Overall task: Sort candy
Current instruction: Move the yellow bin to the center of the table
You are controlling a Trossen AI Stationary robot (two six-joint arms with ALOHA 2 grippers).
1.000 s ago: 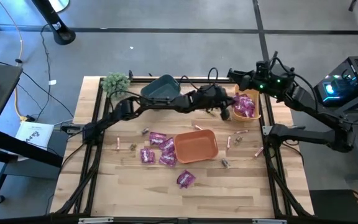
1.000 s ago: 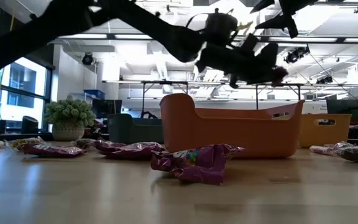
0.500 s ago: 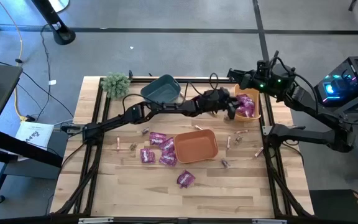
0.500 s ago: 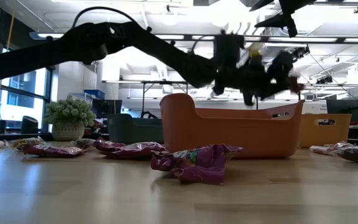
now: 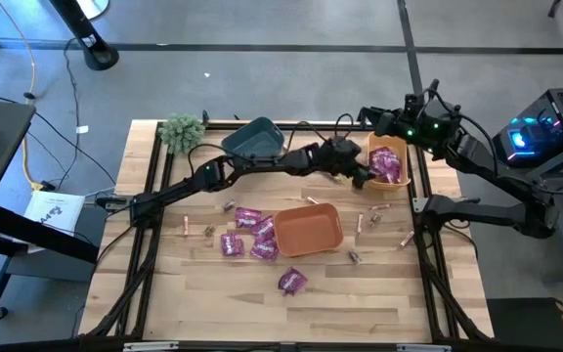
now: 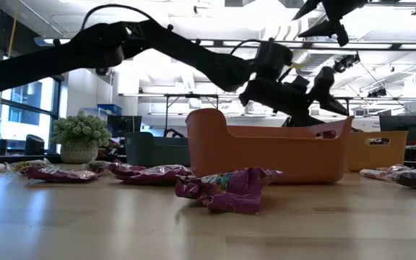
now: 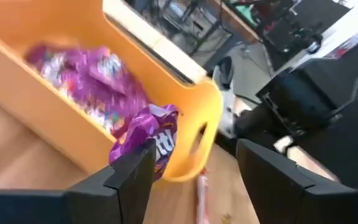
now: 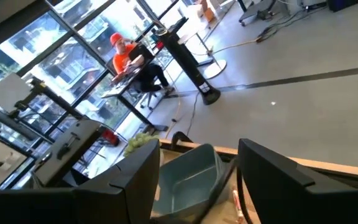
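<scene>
**Left claw open at the yellow bin**

The left arm reaches across the counter (image 5: 213,303) to the yellow bin (image 5: 400,181) at the far right. Its left claw (image 5: 362,171) stands at the bin's near wall, fingers (image 7: 120,180) spread apart; in the left wrist view a purple packet (image 7: 148,134) hangs over the bin's rim just ahead of them, and whether it touches a finger cannot be told. More purple packets (image 5: 386,166) lie inside the bin.

The right claw (image 5: 384,122) waits above the counter's far edge, behind the yellow bin, with its fingers apart and nothing between them.

Other candy is spread on the counter: a cluster of purple packets (image 5: 247,233) left of the orange bin (image 5: 309,229), one packet (image 5: 292,282) nearer the front, pink sticks (image 5: 377,208) right of the orange bin, and small brown pieces (image 5: 354,257) scattered about. The teal bin (image 5: 253,139) sits at the back beside the plant (image 5: 182,129).
</scene>
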